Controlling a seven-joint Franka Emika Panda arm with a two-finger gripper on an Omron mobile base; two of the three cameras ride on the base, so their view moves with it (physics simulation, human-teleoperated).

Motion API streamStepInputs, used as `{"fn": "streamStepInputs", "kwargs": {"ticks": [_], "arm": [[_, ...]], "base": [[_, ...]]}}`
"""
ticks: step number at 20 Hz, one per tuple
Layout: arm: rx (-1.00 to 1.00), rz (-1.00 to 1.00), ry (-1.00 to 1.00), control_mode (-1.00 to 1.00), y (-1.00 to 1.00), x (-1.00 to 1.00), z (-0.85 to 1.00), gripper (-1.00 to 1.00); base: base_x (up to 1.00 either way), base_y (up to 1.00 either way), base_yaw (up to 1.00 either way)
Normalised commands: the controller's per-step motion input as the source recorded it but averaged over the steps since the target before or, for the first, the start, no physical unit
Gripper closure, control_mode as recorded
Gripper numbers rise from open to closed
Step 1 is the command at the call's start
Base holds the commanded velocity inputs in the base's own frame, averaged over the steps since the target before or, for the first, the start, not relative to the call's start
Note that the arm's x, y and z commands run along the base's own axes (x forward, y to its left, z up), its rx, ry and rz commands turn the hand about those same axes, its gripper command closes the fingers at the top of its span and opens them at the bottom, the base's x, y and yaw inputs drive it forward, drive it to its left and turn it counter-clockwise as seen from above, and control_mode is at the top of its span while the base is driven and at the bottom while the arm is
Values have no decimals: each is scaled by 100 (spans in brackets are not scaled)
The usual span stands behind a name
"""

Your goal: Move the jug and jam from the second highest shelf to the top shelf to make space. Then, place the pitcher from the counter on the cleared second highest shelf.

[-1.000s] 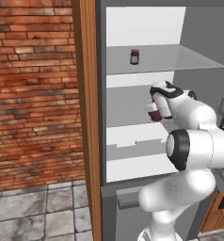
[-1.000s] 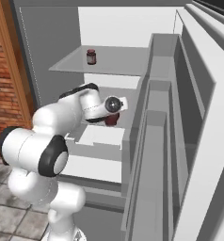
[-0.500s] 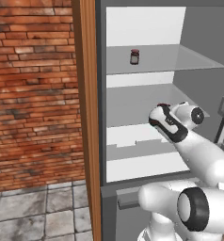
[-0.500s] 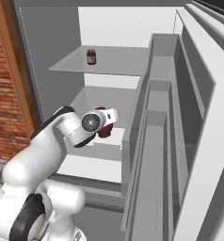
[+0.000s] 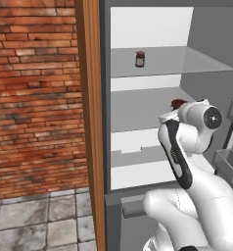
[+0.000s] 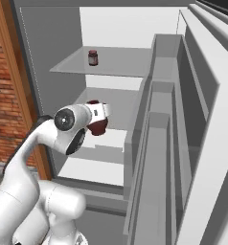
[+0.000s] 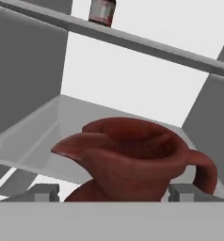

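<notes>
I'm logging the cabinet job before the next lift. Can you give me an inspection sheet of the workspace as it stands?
Surface: second highest shelf, pale grey, empty.
Job's things: jug, red-brown, upright in the pincer, off the shelf, spout left and handle right in the hand view; jam already stands on the top shelf.
Clutter: nothing seen.
Grippers: pincer closed on the jug, one fingertip at each side of it.
Cables: nothing seen.
Surroundings: brick wall left of the cabinet; open cabinet door at the right.
</notes>
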Motion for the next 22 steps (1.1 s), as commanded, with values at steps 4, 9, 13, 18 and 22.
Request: {"fn": "streamStepInputs", "kwargs": {"ticks": [4, 9, 13, 18, 22], "arm": [[0, -4, 0, -100, 0, -54, 97, 100], [1, -1, -1, -100, 0, -34, 88, 100], [4, 0, -6, -100, 0, -18, 71, 100], [11, 0, -24, -100, 0, -1, 49, 100], [15, 0, -29, -100, 0, 0, 51, 100]], "base": [[0, 0, 0], [0, 0, 0], [0, 0, 0], [0, 0, 0], [0, 0, 0]]}}
